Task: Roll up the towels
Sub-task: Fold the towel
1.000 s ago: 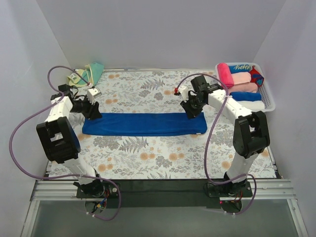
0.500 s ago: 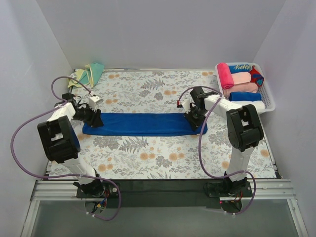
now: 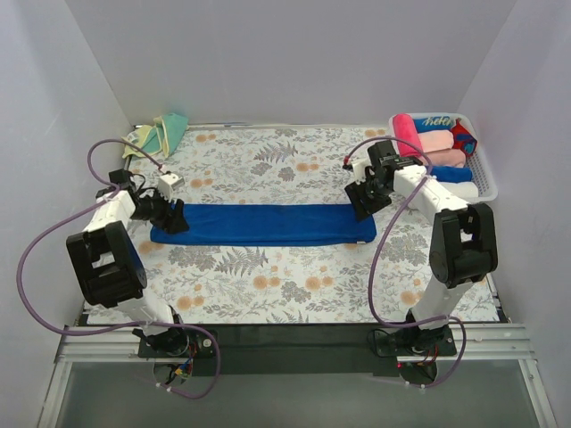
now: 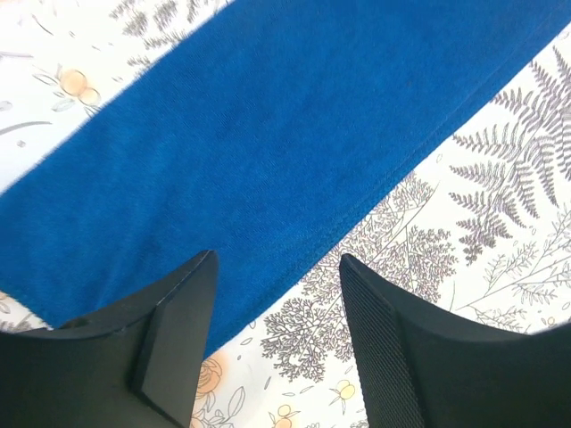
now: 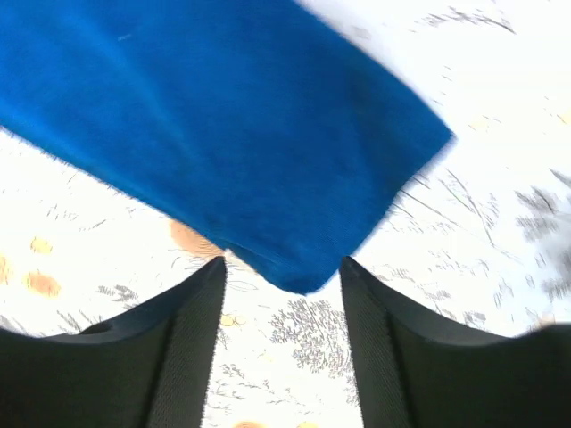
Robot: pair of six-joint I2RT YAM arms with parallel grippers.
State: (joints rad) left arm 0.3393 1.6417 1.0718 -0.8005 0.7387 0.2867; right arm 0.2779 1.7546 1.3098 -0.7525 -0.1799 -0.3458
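Now opened, left hand (image 4: 277, 263) and right hand (image 5: 281, 265) (seemingly) released blue towel (image 3: 263, 224).

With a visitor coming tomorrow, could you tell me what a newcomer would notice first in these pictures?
The royal blue towel lies flat as a long strip across the floral table cover, the left gripper open over one end and the right gripper open over the other. In the far right corner a white basket holds rolled towels; a yellow and green towel lies bunched in the far left corner.

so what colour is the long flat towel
The flat towel is plain royal blue, clearest in the left wrist view.
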